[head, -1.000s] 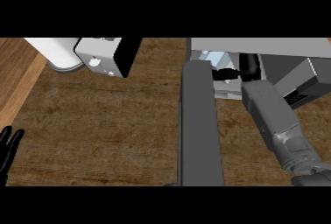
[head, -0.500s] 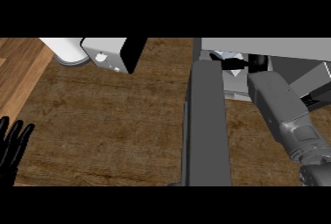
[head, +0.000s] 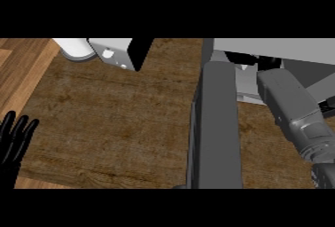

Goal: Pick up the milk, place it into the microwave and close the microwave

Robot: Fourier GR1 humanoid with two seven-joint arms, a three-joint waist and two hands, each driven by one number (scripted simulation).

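Your right hand [head: 239, 57] reaches into the microwave [head: 274, 44] at upper right, beside its open door [head: 216, 133]. Whether it grips anything, you cannot tell, and the milk is hidden from view. Your left hand [head: 14, 137] rests at the desk's [head: 118, 115] lower left edge, fingers straight and apart.

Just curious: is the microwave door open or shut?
Open. The microwave door juts out over the counter, and the right forearm reaches past it inside.
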